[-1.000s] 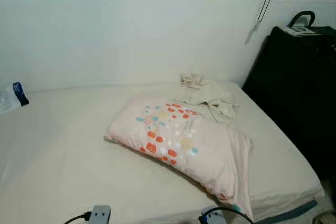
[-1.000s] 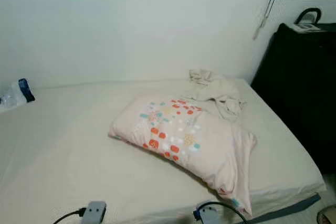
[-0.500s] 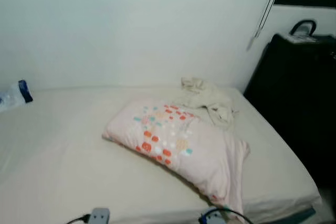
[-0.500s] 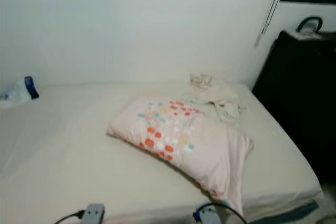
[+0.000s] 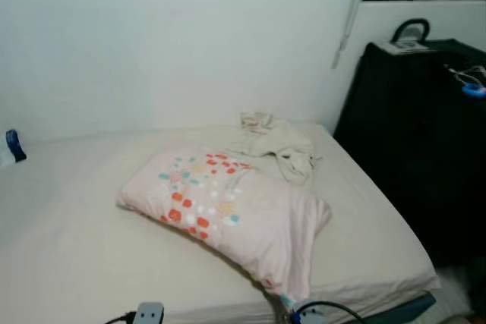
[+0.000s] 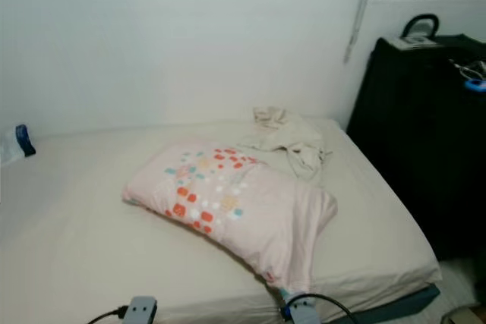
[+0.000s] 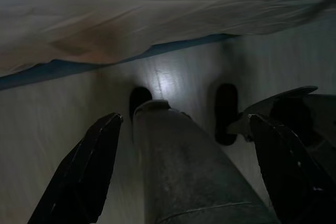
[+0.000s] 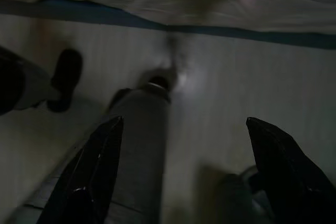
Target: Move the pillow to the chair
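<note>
The pillow [image 5: 228, 214], pale pink with a patch of orange, teal and white squares, lies on the bed [image 5: 68, 240], set at an angle, with one corner overhanging the bed's near edge. Just behind it, toward the wall, a crumpled beige cloth [image 5: 275, 142] lies on the sheet, its front edge touching or nearly touching the pillow. A clear and white plastic packet with a dark blue end [image 6: 17, 143] rests at the bed's far left side, well apart from the pillow. To the right of the bed stands a large black cabinet [image 5: 414, 134] with a black arched object and a small paper on top. No chair can be made out in the head views. The left gripper [image 7: 184, 161] hangs low beside the bed, pointing at the pale floor [image 7: 42, 119], jaws apart and holding nothing; the bed's sheet and blue edge run above it and the robot's leg stands between the fingers. The right gripper [image 8: 184, 166] hangs likewise over the floor, jaws apart and empty.
</note>
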